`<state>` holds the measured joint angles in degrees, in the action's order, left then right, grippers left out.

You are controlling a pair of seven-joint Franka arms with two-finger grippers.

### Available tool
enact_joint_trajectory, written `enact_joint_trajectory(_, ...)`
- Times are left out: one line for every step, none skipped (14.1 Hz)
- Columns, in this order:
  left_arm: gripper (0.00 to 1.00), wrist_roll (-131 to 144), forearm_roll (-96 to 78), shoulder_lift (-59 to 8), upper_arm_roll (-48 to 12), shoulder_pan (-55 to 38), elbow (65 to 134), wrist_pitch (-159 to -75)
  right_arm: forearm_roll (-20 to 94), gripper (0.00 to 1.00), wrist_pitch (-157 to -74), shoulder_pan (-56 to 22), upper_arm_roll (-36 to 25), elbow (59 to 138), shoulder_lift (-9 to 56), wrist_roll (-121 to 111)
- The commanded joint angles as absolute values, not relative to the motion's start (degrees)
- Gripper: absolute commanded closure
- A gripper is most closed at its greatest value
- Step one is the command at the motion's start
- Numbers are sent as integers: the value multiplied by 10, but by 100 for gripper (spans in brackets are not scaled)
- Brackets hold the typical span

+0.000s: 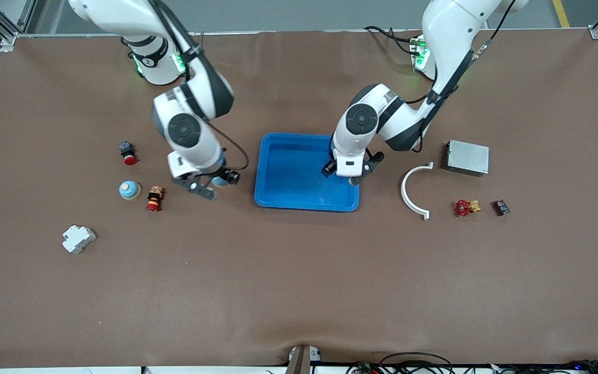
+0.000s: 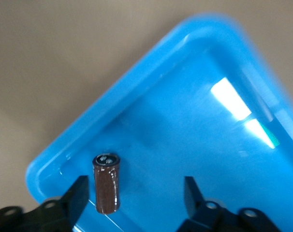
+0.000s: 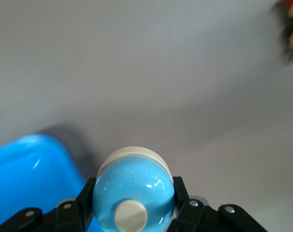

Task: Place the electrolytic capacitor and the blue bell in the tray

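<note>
Now mid-task: small brown cylindrical electrolytic capacitor (image 2: 106,182) lying in shallow bright blue plastic tray (image 1: 278,200), left gripper (image 2: 137,195) spread wide above it; right gripper (image 3: 133,212) clamping round blue bell (image 3: 134,193) over table beside tray, next needing carry over the rim, then release.

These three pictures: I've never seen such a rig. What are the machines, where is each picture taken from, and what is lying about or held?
Two white robot arms work at a brown table. The wide picture looks down from across the table; the other two come from cameras on the arms' wrists. The left gripper is open over a corner of the blue tray; the brown capacitor lies in the tray between its fingers. The right gripper is shut on a blue bell over the table beside the tray. A second blue bell, red push buttons, a white curved piece, a grey metal box and small parts lie around.
</note>
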<state>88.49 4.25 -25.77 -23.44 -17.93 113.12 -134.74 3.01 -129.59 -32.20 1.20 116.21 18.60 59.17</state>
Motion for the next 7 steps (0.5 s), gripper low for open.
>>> enact_joint_trajectory(0, 868, 58, -190, -236, -121, 1115, -1267, 62, 100, -1314, -358, 4, 1179, 170, 641)
enact_joint_trajectory(0, 840, 58, -169, -236, -100, 1114, -1250, 69, 100, -1330, -375, 4, 1179, 171, 666)
enact_joint_trajectory(0, 800, 58, -150, -236, -74, 1114, -1236, 73, 100, -1345, -390, 4, 1179, 173, 691)
enact_joint_trajectory(0, 756, 58, -136, -237, -45, 1114, -1217, 73, 100, -1357, -403, 4, 1179, 174, 709)
enact_joint_trajectory(0, 711, 59, -126, -236, -18, 1117, -1200, 73, 100, -1367, -411, 4, 1179, 176, 723)
enact_joint_trajectory(0, 661, 59, -120, -236, 10, 1119, -1189, 73, 100, -1374, -419, 4, 1179, 181, 730)
enact_joint_trajectory(0, 618, 59, -117, -236, 38, 1121, -1180, 73, 100, -1383, -428, 4, 1179, 186, 745)
